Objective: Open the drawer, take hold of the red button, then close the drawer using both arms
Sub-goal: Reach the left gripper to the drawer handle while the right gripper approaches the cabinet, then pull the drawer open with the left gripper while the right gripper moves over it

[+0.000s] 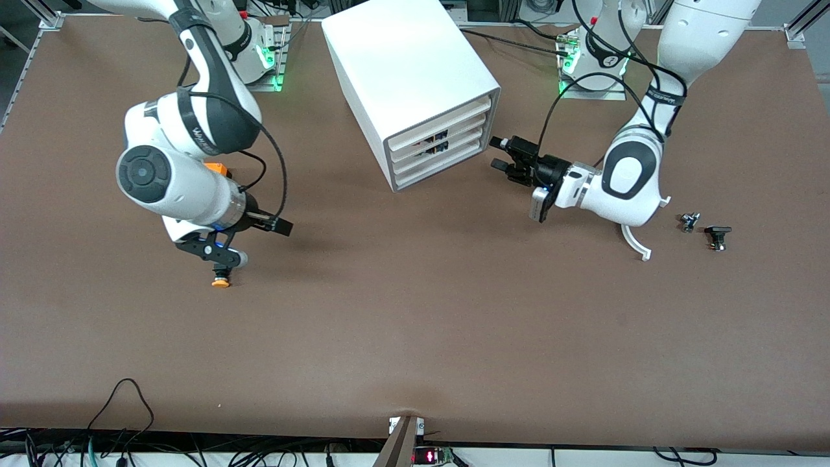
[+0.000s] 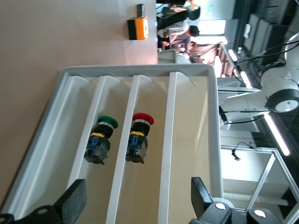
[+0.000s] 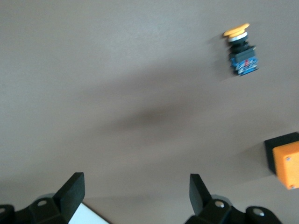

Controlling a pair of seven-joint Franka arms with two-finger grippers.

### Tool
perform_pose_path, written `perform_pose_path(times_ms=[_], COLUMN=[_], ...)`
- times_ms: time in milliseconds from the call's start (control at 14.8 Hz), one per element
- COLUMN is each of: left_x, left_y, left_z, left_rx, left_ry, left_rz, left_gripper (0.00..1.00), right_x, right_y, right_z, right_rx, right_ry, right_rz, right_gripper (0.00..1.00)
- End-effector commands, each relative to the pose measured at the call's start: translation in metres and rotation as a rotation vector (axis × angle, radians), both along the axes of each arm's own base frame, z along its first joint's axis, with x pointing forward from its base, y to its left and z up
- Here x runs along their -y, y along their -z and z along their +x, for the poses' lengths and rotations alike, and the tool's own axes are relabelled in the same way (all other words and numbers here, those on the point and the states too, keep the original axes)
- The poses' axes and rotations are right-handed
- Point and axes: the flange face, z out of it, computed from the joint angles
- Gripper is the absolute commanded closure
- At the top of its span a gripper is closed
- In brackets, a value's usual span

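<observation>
The white cabinet (image 1: 408,71) stands at the table's back middle. Its second-highest drawer (image 1: 463,126) sits pushed in, level with the other three. In the left wrist view that drawer (image 2: 149,186) holds the red-capped button (image 2: 141,133). My left gripper (image 1: 498,154) is open and empty, level with the drawer fronts and a short gap in front of them; it also shows in its own wrist view (image 2: 138,200). My right gripper (image 1: 217,256) is open and empty, well above the table toward the right arm's end, far from the cabinet; it also shows in the right wrist view (image 3: 135,191).
A green-capped button (image 2: 103,135) lies in the drawer below. An orange-capped button (image 1: 220,282) lies on the table under the right gripper, and an orange box (image 1: 217,170) beside that arm. Two small dark parts (image 1: 703,230) lie toward the left arm's end.
</observation>
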Motion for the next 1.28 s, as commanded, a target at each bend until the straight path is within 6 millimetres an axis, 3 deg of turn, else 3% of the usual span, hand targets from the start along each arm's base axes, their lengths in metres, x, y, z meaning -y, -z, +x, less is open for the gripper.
perform_pose_path(times_ms=[0, 203, 540, 810, 878, 945, 1080, 1148, 1215], left_x=[0.013, 0.016, 0.032, 0.05, 0.051, 0.051, 0.051, 0.05, 0.05], left_y=[0.015, 0.035, 0.054, 0.065, 0.065, 0.067, 0.067, 0.067, 0.068], left_z=[-0.015, -0.023, -0.041, -0.071, -0.075, -0.076, -0.076, -0.076, -0.076], left_rx=[0.021, 0.035, 0.004, -0.056, -0.063, -0.068, -0.072, -0.082, -0.084], left_ry=[-0.006, 0.007, 0.045, 0.048, 0.048, 0.049, 0.049, 0.046, 0.046], left_rz=[-0.055, -0.085, -0.089, -0.094, -0.095, -0.094, -0.093, -0.087, -0.086], left_gripper=[0.14, 0.32, 0.35, 0.36, 0.4, 0.48, 0.87, 1.0, 1.0], right_x=[-0.03, -0.063, -0.118, -0.145, -0.152, -0.16, -0.168, -0.172, -0.177], right_y=[-0.004, -0.006, -0.003, -0.007, -0.009, -0.012, -0.017, -0.019, -0.024], right_z=[0.004, 0.004, -0.005, -0.008, -0.007, -0.006, -0.002, 0.0, 0.002], right_rx=[0.01, 0.022, 0.029, 0.041, 0.044, 0.048, 0.06, 0.065, 0.075], right_ry=[0.053, 0.102, 0.18, 0.235, 0.251, 0.265, 0.3, 0.315, 0.331], right_rz=[0.006, 0.001, -0.006, 0.0, 0.002, 0.006, 0.017, 0.021, 0.03], right_gripper=[0.01, 0.01, 0.01, 0.01, 0.01, 0.01, 0.01, 0.01, 0.01])
